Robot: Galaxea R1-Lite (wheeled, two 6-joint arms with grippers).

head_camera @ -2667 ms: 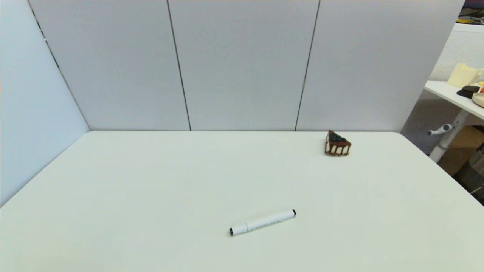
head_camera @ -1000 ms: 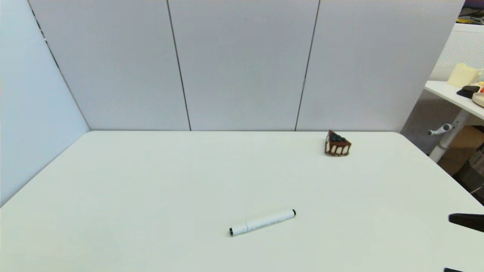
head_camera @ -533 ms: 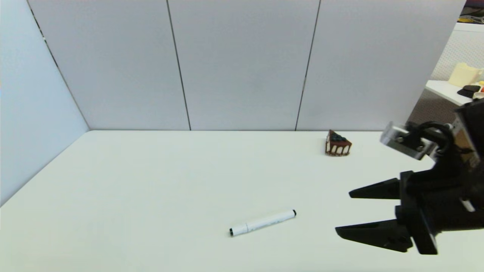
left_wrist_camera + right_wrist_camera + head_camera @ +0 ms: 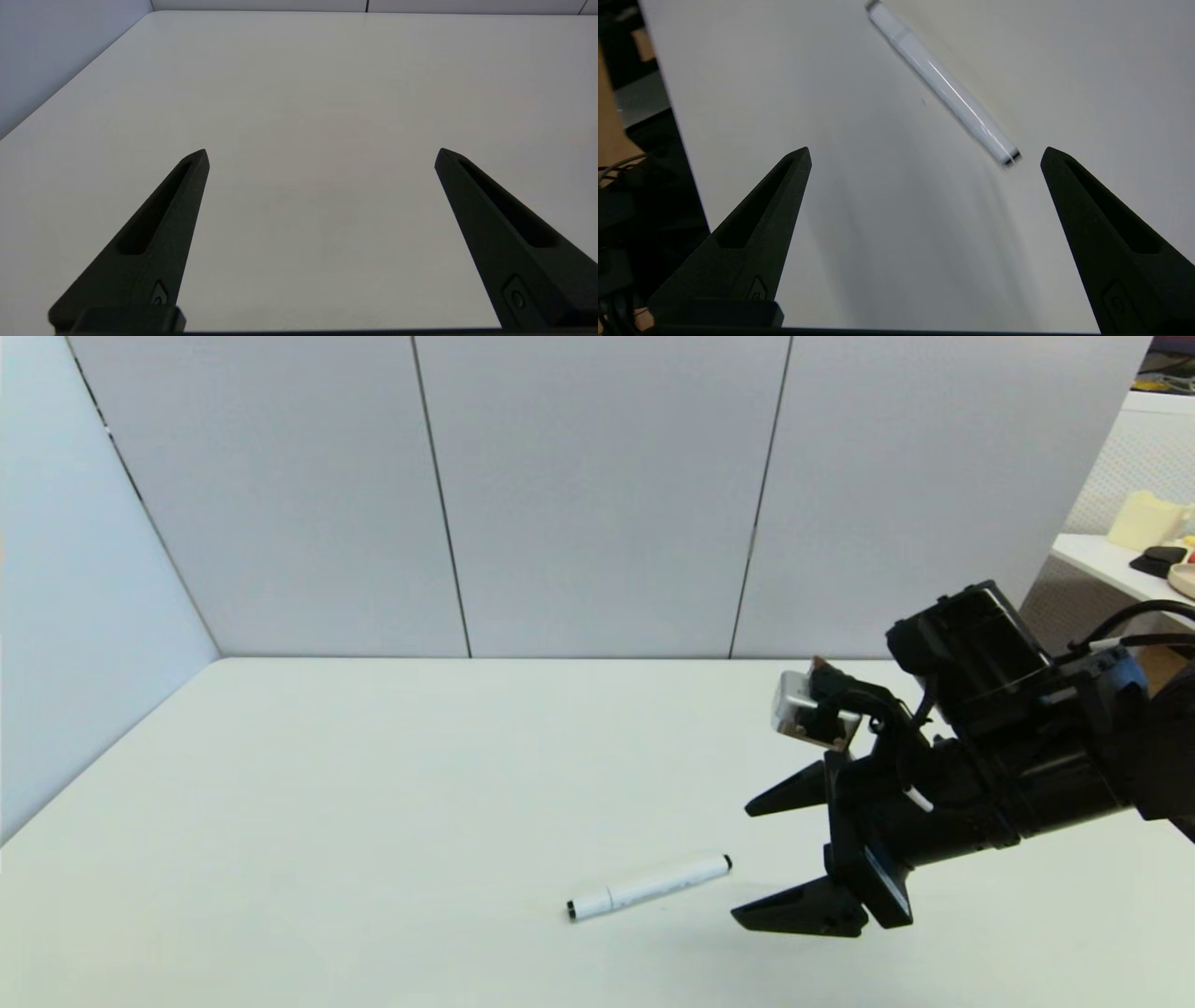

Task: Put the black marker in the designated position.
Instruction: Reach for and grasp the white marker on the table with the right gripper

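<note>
Right gripper [image 4: 742,861] nearer black marker [image 4: 648,886]

The cake slice [image 4: 822,665] at the far right of the surface [image 4: 373,784] is almost all hidden behind the right hand [image 4: 742,863] and its arm (only a tiny brown tip peeks out). The black marker [image 4: 941,81] looks blurry in the right wrist view, and its far end is cut off by the edge.

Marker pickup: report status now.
Right claw open, beside the marker, not touching. Left claw open, parked. Marker flat on table. Nothing between them.
</note>
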